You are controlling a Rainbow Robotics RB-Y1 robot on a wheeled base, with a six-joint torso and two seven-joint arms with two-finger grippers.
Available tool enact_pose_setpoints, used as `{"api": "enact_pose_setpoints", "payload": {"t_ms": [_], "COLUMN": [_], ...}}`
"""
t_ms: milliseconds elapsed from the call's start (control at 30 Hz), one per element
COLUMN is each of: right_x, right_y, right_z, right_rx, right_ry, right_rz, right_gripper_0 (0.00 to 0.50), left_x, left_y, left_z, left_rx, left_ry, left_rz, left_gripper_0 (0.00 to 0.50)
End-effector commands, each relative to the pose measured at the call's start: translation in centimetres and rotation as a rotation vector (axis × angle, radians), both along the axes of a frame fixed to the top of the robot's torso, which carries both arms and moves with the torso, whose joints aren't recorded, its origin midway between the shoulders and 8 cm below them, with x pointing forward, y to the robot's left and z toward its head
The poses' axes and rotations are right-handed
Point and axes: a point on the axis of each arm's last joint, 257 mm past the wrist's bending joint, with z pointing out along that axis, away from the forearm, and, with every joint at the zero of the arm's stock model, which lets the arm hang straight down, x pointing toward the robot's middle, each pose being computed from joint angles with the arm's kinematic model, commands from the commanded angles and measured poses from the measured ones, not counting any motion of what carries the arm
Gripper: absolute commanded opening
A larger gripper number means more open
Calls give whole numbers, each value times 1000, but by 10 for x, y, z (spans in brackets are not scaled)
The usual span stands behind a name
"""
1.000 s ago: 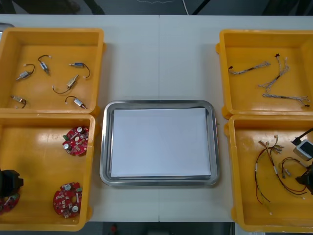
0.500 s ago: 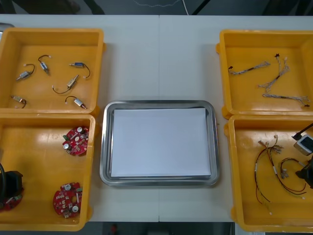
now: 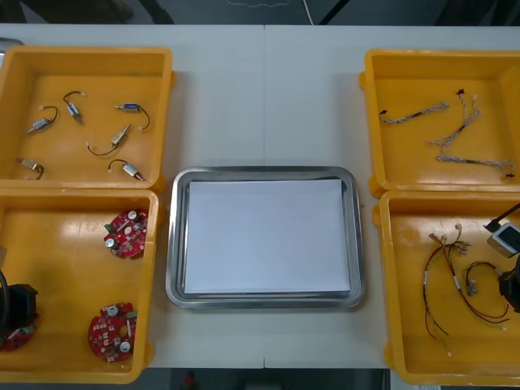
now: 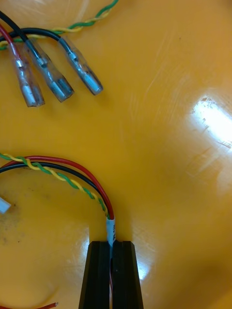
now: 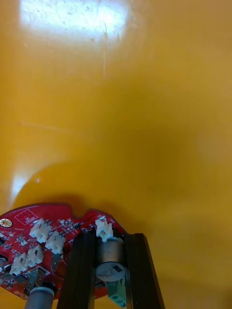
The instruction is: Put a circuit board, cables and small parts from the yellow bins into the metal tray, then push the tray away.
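My left gripper (image 3: 16, 315) is low in the near left yellow bin (image 3: 73, 370), at its left end. It is shut on a round red circuit board (image 5: 43, 229), its fingers clamping a small cylindrical part that stands on the board's edge. The board (image 3: 11, 336) still lies on the bin floor. My right gripper (image 4: 111, 244) is at the right side of the near right yellow bin (image 3: 392, 357). There it is shut on a red and yellow cable (image 4: 72, 175), pinching it close to the floor. The metal tray (image 3: 173, 244), white inside, lies between the bins with nothing in it.
Two more red circuit boards (image 3: 126, 233) (image 3: 112, 331) lie in the near left bin. Small metal parts (image 3: 120, 136) are in the far left bin, and blue and white twisted cables (image 3: 459, 134) in the far right one. More cables (image 3: 443, 280) lie beside my right gripper.
Both grippers went from open to shut: the left closed on the circuit board first, then the right closed on the cable. The left arm dropped slightly toward the table's near edge.
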Motion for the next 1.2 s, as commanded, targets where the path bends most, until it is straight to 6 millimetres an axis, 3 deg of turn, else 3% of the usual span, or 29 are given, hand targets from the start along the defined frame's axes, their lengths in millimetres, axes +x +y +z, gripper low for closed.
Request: {"api": "enact_pose_setpoints", "payload": {"t_ms": [33, 567, 700, 867, 1200], "right_x": [1, -4, -15, -24, -33], "right_y": [-3, 16, 20, 27, 32], "right_z": [17, 134, 158, 188, 214], "right_rx": [-6, 41, 44, -2, -38], "right_ry": [15, 4, 17, 13, 67], "right_rz": [-10, 19, 33, 63, 82], "right_gripper_0": [0, 0, 0, 0, 0], "left_x": [7, 36, 40, 48, 61], "left_y": [2, -53, -81, -134, -213], "left_z": [44, 118, 133, 145, 152], "left_rx": [75, 99, 126, 130, 114], "left_ry": [-9, 30, 42, 16, -14], "left_rz": [-81, -219, -265, -329, -452], "left_gripper_0": [0, 0, 1, 0, 0]}}
